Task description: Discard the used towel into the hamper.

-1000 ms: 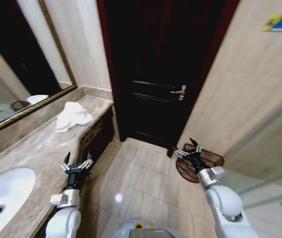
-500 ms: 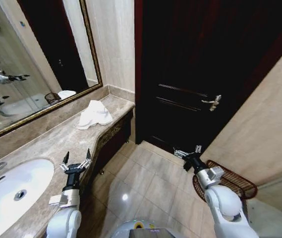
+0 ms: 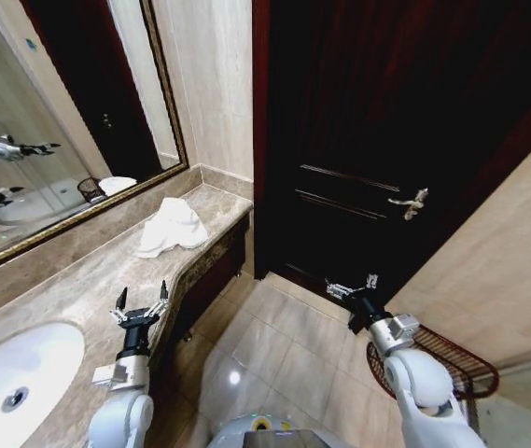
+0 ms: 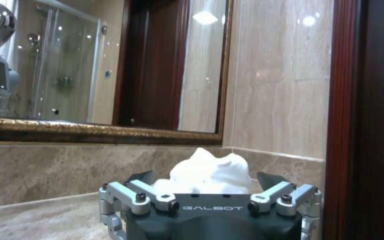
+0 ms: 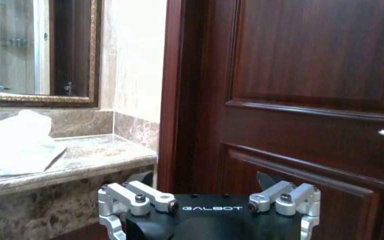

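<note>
While nothing is gripped yet, both arms sit low and forward in a carry pose, probably to keep clear of the furniture as the base lines up. Left gripper (image 3: 140,314) hangs over the front edge of the marble counter (image 3: 78,280), fingers spread, empty. Right gripper (image 3: 355,290) is out over the floor tiles (image 3: 274,345) in front of the dark door (image 3: 386,140), fingers also spread, empty.

Sink basin (image 3: 13,373) is at the near left, under the left arm's side.

Hamper (image 3: 452,359) stands on the floor by the wall, just behind and right of the right forearm; partly hidden by that arm. It looks empty from here but I can't see the bottom.

Further along the counter, the used towel (image 3: 172,227) lies bunched in a heap near the far end, close to the mirror (image 3: 60,121) and the corner by the door frame. Well apart from both grippers. The left wrist view has the towel dead ahead between its fingers, so the left arm looks like the natural pick arm.

My read: approach phase, pick not started. Towel is soft and crumpled, so a top pinch on a raised fold should hold.
</note>
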